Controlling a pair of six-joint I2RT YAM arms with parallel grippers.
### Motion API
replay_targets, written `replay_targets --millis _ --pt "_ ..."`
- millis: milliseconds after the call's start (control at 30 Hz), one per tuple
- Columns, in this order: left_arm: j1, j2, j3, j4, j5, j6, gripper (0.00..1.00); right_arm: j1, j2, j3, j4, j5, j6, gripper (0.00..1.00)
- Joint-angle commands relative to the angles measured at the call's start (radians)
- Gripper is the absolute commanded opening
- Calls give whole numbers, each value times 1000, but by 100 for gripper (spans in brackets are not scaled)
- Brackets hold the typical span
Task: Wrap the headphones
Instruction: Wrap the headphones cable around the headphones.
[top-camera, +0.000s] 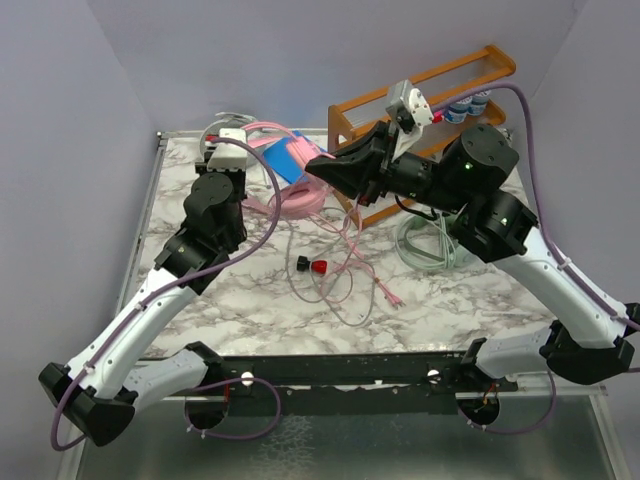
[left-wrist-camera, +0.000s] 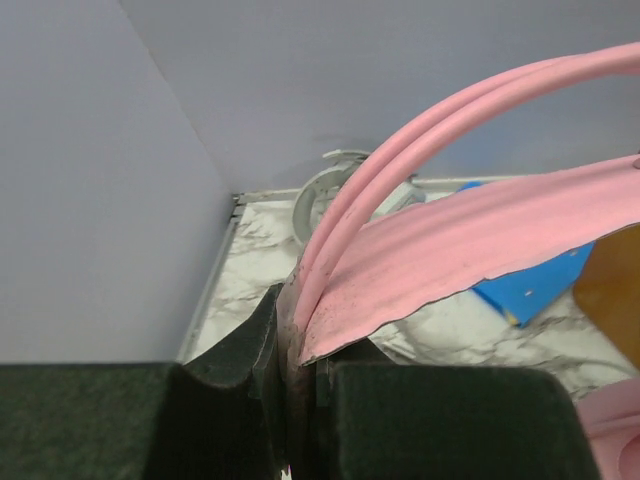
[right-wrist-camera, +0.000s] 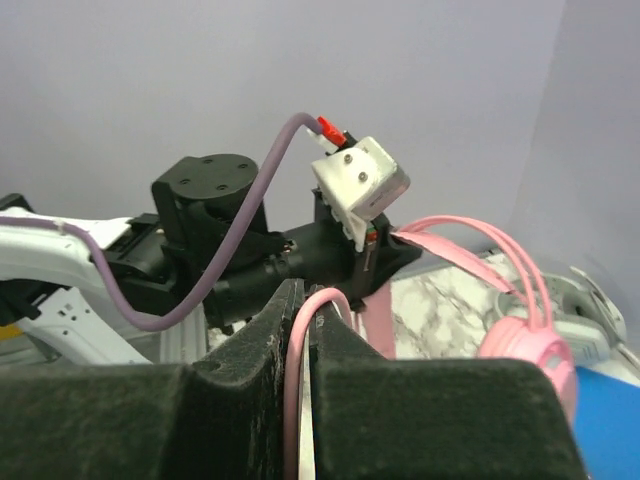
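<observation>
Pink headset (top-camera: 298, 200) barely begun: my left gripper (left-wrist-camera: 297, 360) clamps its headband (left-wrist-camera: 450, 110), right gripper (right-wrist-camera: 303, 335) pinches its cable (right-wrist-camera: 290, 400), loose beside it.

Soft, even light falls from above on the marble worktop (top-camera: 440, 320), leaving only faint, diffuse shadows under the arms (top-camera: 150, 320) there. Above the worktop, both wrist views blur close up: the dark pads (left-wrist-camera: 440, 420) of the left claw (left-wrist-camera: 300, 340) and right claw (right-wrist-camera: 305, 310) smear, and the pink headphones (left-wrist-camera: 480, 250) look soft-edged. The top view is fairly sharp.
</observation>
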Motion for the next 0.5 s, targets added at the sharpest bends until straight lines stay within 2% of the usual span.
replay_targets --millis 0,100,233,367,467 --pt "2 -49 -68 -57 8 228 0 -11 7 71 -55 109 -60 8" --pt "2 -93 -90 -81 78 299 0 -11 47 146 -144 188 -154 2" --pt "1 -113 -80 -101 75 383 0 -10 63 169 -232 284 -272 1" --pt "2 -111 -49 -140 76 464 0 -10 45 118 -287 371 -412 1" --pt "1 -112 -16 -238 150 502 0 -10 12 24 -261 485 -517 1"
